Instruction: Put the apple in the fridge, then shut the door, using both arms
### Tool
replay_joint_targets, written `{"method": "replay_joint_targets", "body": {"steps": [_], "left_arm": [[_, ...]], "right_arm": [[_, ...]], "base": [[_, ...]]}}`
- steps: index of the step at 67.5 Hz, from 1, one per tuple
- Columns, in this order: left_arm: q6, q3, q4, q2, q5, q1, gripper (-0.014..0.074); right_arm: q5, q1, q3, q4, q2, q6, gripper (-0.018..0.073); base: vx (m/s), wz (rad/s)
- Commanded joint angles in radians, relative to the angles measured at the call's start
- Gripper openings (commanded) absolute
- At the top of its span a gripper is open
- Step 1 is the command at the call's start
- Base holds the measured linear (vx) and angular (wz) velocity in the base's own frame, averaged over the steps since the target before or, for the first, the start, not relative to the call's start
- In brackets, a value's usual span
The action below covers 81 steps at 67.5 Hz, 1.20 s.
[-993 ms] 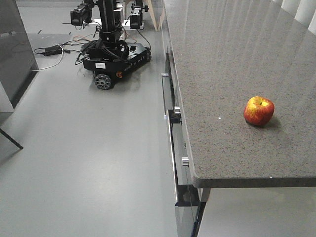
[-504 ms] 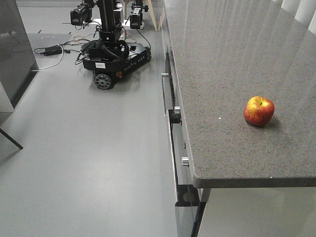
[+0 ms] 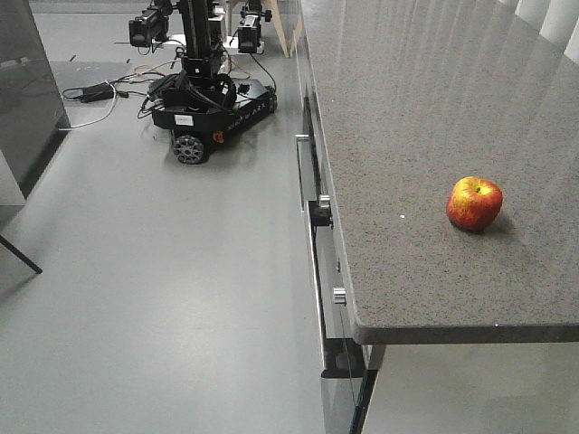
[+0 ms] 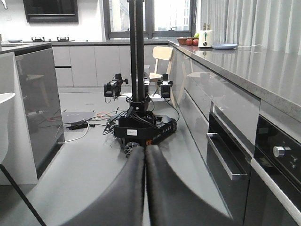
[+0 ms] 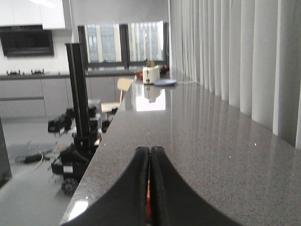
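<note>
Grey stone counter [image 3: 425,108] carried the apple [image 3: 474,203] close to its end. We saw our left claw [image 4: 144,153] and right claw [image 5: 150,153] both pinched tight, holding nothing.

Left fingers [image 4: 123,193], right fingers [image 5: 134,188] — tight together

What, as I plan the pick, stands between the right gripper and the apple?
Nothing visible does. The apple sits alone on the counter. The right wrist view shows only a red sliver, likely the apple, straight ahead through the slit of the shut right gripper.
</note>
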Motion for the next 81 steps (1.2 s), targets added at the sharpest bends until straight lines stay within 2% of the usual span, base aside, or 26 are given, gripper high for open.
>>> {"method": "replay_joint_targets", "body": {"steps": [1,13,23,30,44,53,64,81], "left_arm": [[-0.010,0.028,-0.006,-0.015,-0.074,-0.001,-0.0006],[-0.010,0.028,-0.006,-0.015,-0.074,-0.001,-0.0006],[-0.010,0.028,-0.006,-0.015,-0.074,-0.001,-0.0006],[-0.010,0.028,-0.006,-0.015,-0.074,-0.001,-0.0006],[-0.010,0.028,-0.006,-0.015,-0.074,-0.001,-0.0006],[-0.010,0.028,-0.006,-0.015,-0.074,-0.001,-0.0006],[-0.010,0.028,-0.006,-0.015,-0.074,-0.001,-0.0006],[-0.010,0.028,-0.006,-0.015,-0.074,-0.001,-0.0006]], "right_arm": [[0.074,-0.001,-0.159,-0.011,0.110,-0.008,-0.0001],[0.308,-0.001,-0.363,0.000,0.298,-0.071,0.0013],[0.471,-0.001,-0.474,0.000,0.444,-0.087,0.0083],[0.519,-0.001,-0.502,0.005,0.530,-0.087,0.0195],[0.529,-0.001,-0.505,0.026,0.667,-0.086,0.0511],[0.505,-0.001,-0.505,0.035,0.753,-0.086,0.0635],[0.461,-0.001,-0.513,0.059,0.870,-0.085,0.0655],[0.482,-0.001,-0.655,0.061,1.077,-0.033,0.0644]], "base": [[0.00,0.00],[0.00,0.00],[0.00,0.00],[0.00,0.00],[0.00,0.00],[0.00,0.00],[0.00,0.00],[0.00,0.00]]}}
